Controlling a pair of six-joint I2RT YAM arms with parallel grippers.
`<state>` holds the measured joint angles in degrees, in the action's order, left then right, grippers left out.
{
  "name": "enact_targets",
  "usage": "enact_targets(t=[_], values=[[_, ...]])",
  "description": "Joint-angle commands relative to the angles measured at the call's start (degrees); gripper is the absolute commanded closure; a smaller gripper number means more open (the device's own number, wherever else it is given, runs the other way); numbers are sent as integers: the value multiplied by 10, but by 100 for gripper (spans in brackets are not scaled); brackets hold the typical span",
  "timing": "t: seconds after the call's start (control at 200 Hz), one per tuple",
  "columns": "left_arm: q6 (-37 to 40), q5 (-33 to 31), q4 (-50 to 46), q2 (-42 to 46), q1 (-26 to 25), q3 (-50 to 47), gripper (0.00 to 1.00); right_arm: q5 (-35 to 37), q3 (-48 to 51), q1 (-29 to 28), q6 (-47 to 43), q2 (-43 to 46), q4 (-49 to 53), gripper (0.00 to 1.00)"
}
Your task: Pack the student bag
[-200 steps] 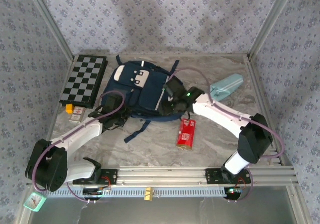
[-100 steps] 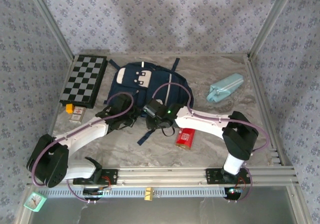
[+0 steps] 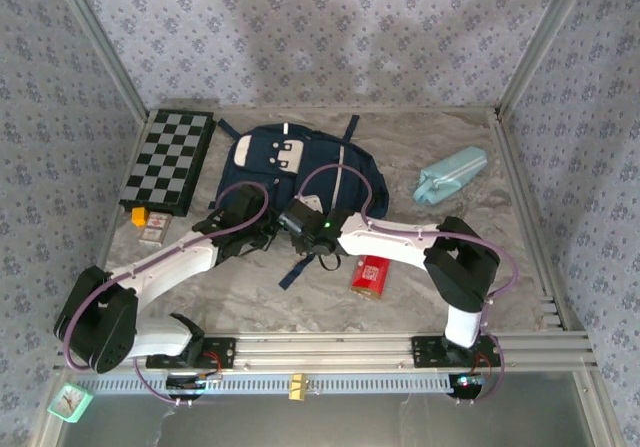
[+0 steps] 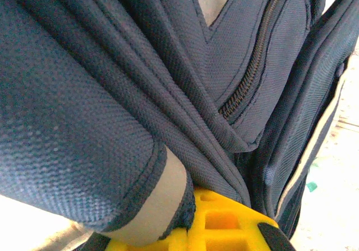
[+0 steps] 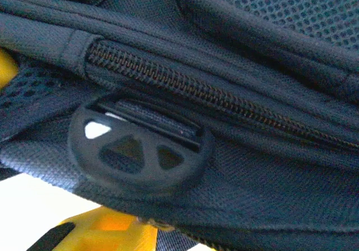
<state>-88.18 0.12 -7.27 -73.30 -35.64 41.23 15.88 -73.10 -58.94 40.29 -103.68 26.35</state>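
My right gripper [image 3: 294, 229] has swung from the 3 o'clock side of the student bag [image 3: 300, 162] to its 6 o'clock edge, just beside the left gripper [image 3: 258, 233]. The bag lies flat mid-table, toward 12 o'clock. The left gripper pinches a fold of its navy fabric. The right sits against the zipper [image 5: 213, 99] and a round strap buckle [image 5: 137, 150]; I cannot tell how its jaws stand. I'd hold the left pinch taut and take the zipper pull, not the buckle.
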Motion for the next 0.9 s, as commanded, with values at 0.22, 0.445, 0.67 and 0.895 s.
enact_targets(t=[0.22,0.445,0.67,0.895], values=[[-9,22,58,5,-8,30,100,79,-51,-10,-38,-30,11,61],[-7,20,59,5,-8,29,100,97,-57,-4,-37,-28,26,69],[-4,20,61,4,-7,29,100,93,-54,0,-38,-28,28,81],[-1,16,55,6,-7,29,100,81,-49,3,-74,-16,19,94]])
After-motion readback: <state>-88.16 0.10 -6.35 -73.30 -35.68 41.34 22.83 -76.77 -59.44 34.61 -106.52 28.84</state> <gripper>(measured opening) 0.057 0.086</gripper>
